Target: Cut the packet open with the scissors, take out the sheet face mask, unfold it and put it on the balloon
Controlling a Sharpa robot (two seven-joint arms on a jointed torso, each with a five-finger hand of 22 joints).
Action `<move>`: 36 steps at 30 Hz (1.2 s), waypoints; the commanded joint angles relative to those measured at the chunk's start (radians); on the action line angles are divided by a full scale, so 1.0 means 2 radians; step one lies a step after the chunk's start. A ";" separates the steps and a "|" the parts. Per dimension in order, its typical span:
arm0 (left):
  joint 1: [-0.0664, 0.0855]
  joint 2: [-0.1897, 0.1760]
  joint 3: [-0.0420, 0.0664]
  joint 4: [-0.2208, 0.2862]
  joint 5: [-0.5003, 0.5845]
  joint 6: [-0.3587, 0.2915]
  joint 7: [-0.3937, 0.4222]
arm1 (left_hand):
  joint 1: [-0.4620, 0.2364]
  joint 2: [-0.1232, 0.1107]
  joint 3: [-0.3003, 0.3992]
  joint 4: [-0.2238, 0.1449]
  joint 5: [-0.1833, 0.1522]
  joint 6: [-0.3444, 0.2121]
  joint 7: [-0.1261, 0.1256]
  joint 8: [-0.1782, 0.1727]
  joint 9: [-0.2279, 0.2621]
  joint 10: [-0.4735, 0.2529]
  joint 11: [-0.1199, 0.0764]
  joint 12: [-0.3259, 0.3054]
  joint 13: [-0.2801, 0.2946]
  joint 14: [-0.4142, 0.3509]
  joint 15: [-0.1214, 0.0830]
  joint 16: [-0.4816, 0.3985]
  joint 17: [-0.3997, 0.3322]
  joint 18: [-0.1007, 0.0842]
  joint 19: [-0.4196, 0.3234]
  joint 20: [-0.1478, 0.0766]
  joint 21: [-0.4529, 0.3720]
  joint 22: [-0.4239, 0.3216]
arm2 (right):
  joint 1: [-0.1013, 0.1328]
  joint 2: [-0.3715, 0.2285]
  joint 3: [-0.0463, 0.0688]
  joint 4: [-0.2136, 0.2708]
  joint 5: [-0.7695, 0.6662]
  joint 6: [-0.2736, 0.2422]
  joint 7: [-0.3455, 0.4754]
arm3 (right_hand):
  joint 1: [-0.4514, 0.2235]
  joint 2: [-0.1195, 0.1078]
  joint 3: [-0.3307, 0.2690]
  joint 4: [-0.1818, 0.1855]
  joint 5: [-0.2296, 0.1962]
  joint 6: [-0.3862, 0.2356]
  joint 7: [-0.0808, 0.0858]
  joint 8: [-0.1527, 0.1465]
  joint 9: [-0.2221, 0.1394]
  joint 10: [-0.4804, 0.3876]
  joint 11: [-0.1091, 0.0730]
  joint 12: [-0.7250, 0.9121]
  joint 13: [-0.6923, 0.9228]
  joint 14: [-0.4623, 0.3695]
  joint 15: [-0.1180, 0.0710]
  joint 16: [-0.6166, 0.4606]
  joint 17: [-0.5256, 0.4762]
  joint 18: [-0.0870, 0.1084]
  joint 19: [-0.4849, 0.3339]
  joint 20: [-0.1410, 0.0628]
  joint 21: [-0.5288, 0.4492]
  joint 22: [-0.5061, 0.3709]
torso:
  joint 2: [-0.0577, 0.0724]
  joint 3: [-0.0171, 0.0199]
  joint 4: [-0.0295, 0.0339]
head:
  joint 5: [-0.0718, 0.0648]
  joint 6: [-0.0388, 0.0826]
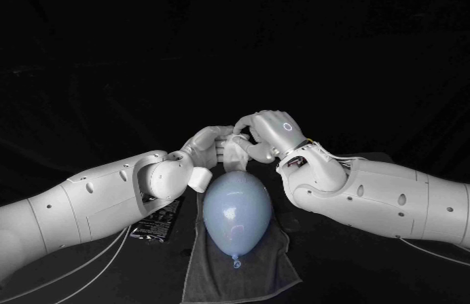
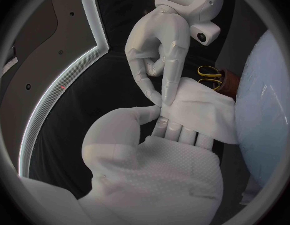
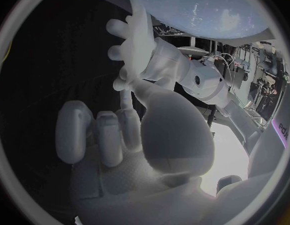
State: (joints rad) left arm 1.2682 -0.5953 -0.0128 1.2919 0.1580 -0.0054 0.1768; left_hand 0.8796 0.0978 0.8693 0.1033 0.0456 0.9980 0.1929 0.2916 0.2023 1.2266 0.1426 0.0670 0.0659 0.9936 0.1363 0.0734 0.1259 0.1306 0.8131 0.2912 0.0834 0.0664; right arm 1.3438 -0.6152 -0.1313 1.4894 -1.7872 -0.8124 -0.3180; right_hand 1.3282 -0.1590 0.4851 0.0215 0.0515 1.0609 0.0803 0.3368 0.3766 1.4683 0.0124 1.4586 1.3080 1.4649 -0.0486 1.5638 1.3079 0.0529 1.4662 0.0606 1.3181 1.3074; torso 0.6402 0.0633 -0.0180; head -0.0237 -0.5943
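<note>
Two hands meet over the middle of the black table [image 1: 88, 80], both on the sheet mask [image 1: 235, 153]. In the head view the left hand [image 1: 204, 144] sits at 9 o'clock of the mask and the right hand [image 1: 272, 133] at 2 o'clock, with the white sheet hanging between them as a crumpled, mostly folded strip. Its lower end touches the top of the balloon [image 1: 237, 211].

The left wrist view shows the left hand's [image 2: 151, 155] fingers [image 2: 181, 133] lying straight and close together under the sheet mask [image 2: 204, 110], thumb reaching to its edge, so the sheet is pinched there. The right hand [image 2: 158, 47] pinches the same edge from above with downturned fingertips [image 2: 167, 96], its other fingers curled in.

The pale blue balloon lies lengthwise on a dark grey cloth [image 1: 245, 277], at 6 o'clock of the hands, knot end pointing to 6 o'clock. The black packet [image 1: 157, 226] lies flat at 9 o'clock of the balloon, partly under the left arm
</note>
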 commanded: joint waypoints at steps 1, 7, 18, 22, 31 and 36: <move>0.002 0.001 0.002 0.005 0.003 0.010 0.010 | 0.007 -0.002 0.002 0.001 0.002 0.005 -0.001 0.004 0.001 0.004 -0.001 0.002 0.001 0.002 -0.002 0.002 0.000 0.010 0.004 0.000 0.001 0.000 | -0.002 -0.001 -0.001 -0.007 -0.025 0.011 -0.023 | 0.021 0.010 0.013 -0.009 -0.001 0.012 0.000 0.008 0.002 0.024 -0.004 0.004 0.096 0.053 -0.004 0.004 0.131 -0.003 0.010 -0.004 0.004 0.100 | 0.000 -0.0001 0.0005 | 0.000 -0.001; 0.002 0.001 0.002 0.007 0.000 0.012 0.009 | 0.008 -0.002 0.002 0.001 0.002 0.005 -0.001 0.004 0.001 0.004 -0.001 0.002 0.001 0.002 -0.002 0.002 0.001 0.010 0.005 0.000 0.001 0.000 | -0.003 -0.001 -0.001 -0.009 -0.032 0.003 -0.025 | 0.024 0.016 0.024 -0.013 -0.001 0.016 0.001 0.014 0.004 0.030 -0.004 0.014 0.103 0.053 -0.004 0.004 0.131 -0.005 0.014 -0.005 0.014 0.103 | 0.000 -0.0001 -0.0001 | 0.000 -0.002; 0.002 0.001 0.002 0.006 -0.003 0.010 0.008 | 0.012 -0.004 0.002 0.000 0.002 0.006 -0.002 0.004 0.002 0.005 -0.002 0.001 0.001 0.002 -0.002 0.002 0.001 0.010 0.005 0.000 0.001 0.000 | -0.003 -0.003 -0.001 -0.004 -0.030 -0.012 -0.021 | 0.016 0.017 0.034 -0.012 -0.001 0.015 -0.002 0.025 0.010 0.034 -0.006 0.019 0.107 0.053 -0.006 0.004 0.131 -0.006 0.016 -0.006 0.020 0.104 | 0.000 0.0000 -0.0001 | 0.000 -0.002; 0.002 0.001 0.002 0.005 -0.004 0.009 0.008 | 0.014 -0.004 0.002 0.000 0.002 0.006 -0.002 0.004 0.002 0.006 -0.002 0.001 0.001 0.002 -0.002 0.002 0.001 0.010 0.005 0.000 0.001 0.000 | -0.003 -0.007 -0.001 -0.001 -0.023 -0.022 -0.017 | 0.013 0.017 0.038 -0.012 -0.001 0.013 -0.003 0.029 0.012 0.034 -0.007 0.020 0.107 0.053 -0.006 0.004 0.131 -0.006 0.017 -0.007 0.022 0.105 | 0.000 0.0001 0.0001 | 0.000 -0.002; 0.002 0.001 0.002 -0.001 -0.004 0.006 0.009 | 0.015 -0.005 0.003 -0.001 0.002 0.006 -0.002 0.004 0.002 0.006 -0.002 0.001 0.001 0.003 -0.002 0.002 0.001 0.010 0.005 0.000 0.001 0.000 | -0.004 -0.019 -0.001 0.013 -0.001 -0.045 0.000 | 0.007 0.022 0.047 -0.012 -0.001 0.011 -0.006 0.039 0.018 0.037 -0.009 0.026 0.111 0.053 -0.008 0.004 0.131 -0.007 0.018 -0.008 0.027 0.106 | 0.000 0.0004 0.0000 | 0.000 -0.003; 0.002 0.000 0.002 -0.005 -0.006 0.004 0.010 | 0.017 -0.005 0.003 -0.001 0.002 0.006 -0.002 0.004 0.002 0.007 -0.002 0.001 0.001 0.003 -0.003 0.002 0.001 0.010 0.006 0.000 0.001 0.000 | -0.004 -0.030 -0.001 0.024 0.018 -0.055 0.012 | 0.006 0.022 0.048 -0.013 -0.001 0.010 -0.006 0.042 0.020 0.038 -0.010 0.027 0.113 0.053 -0.008 0.004 0.131 -0.007 0.019 -0.009 0.027 0.106 | 0.000 0.0003 -0.0006 | 0.000 -0.003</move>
State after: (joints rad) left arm 1.2711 -0.5939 -0.0097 1.2830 0.1517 -0.0095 0.1767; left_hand 0.9043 0.0854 0.8692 0.1033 0.0437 1.0038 0.1912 0.2954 0.2049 1.2336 0.1360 0.0694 0.0656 0.9964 0.1336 0.0734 0.1266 0.1302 0.8205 0.2913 0.0834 0.0664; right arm 1.3362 -0.6668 -0.1346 1.5378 -1.7970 -0.8856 -0.3001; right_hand 1.3499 -0.1156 0.5787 -0.0058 0.0463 1.0806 0.0758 0.4184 0.4096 1.4648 0.0017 1.5083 1.3076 1.4684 -0.0591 1.5673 1.3075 0.0528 1.4642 0.0520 1.3691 1.3074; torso 0.6402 0.0642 -0.0184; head -0.0228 -0.5999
